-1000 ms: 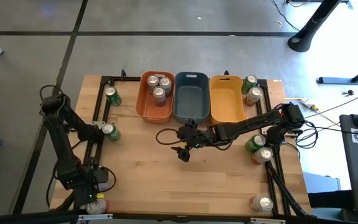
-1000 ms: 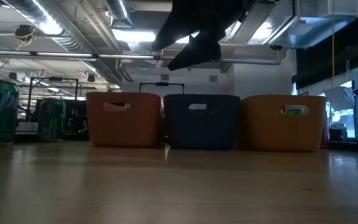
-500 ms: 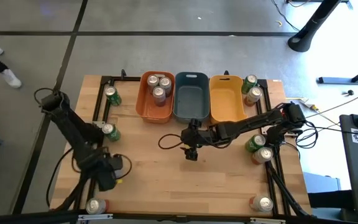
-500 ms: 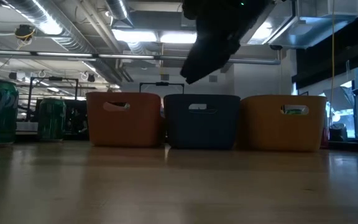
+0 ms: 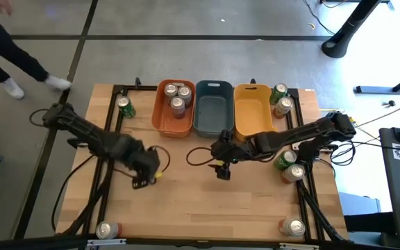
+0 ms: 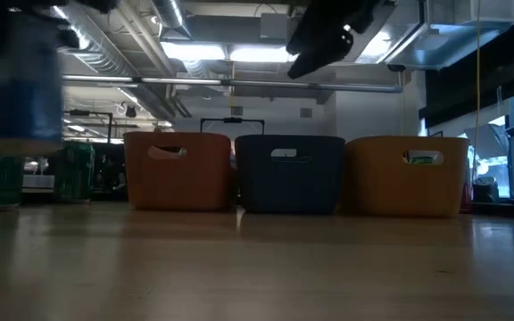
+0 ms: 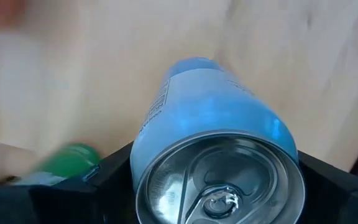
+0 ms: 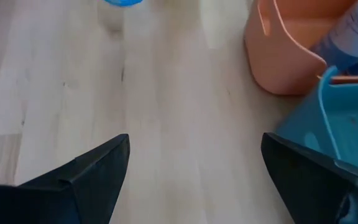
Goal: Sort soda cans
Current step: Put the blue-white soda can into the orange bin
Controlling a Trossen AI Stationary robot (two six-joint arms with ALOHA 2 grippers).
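From above, a can is being carried by the left gripper (image 5: pixel 146 173) over the surface (image 5: pixel 186 201), the orange bin (image 5: pixel 173 107) lying ahead.

In the left wrist view, the can (image 7: pixel 219 158) is clamped lengthwise between the jaws, probably light blue.

The right gripper (image 5: pixel 222 169) is hanging spread and empty.
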